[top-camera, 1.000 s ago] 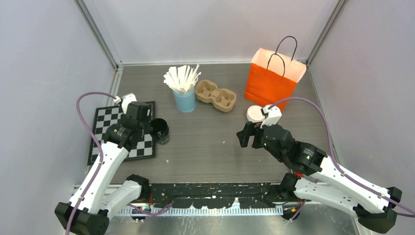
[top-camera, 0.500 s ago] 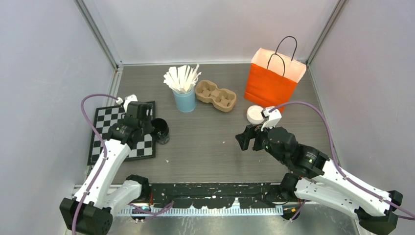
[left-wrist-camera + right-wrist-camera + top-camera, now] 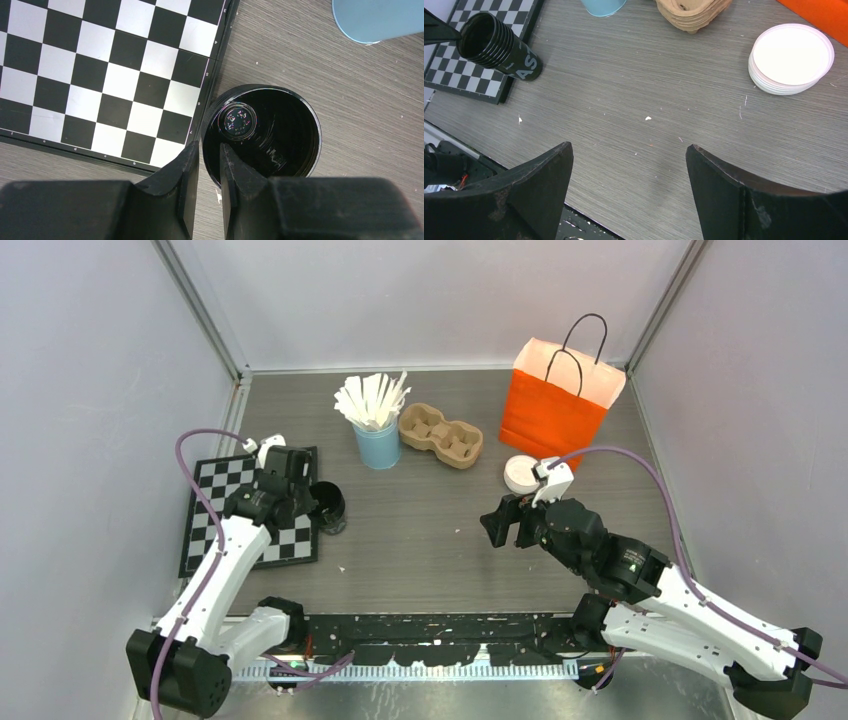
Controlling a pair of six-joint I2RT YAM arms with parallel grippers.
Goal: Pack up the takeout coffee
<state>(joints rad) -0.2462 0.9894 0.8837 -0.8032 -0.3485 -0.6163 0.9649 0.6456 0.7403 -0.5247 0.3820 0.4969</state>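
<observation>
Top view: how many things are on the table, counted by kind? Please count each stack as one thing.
stack of black cups: 1
stack of white lids: 1
light-blue cup of white sticks: 1
cardboard cup carrier: 1
orange bag: 1
chessboard: 1
Total: 6
The number of pieces inside each stack cannot be told.

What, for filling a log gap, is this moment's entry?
left gripper: shut on black cup rim | right gripper: open, empty | white lids: beside orange bag
</observation>
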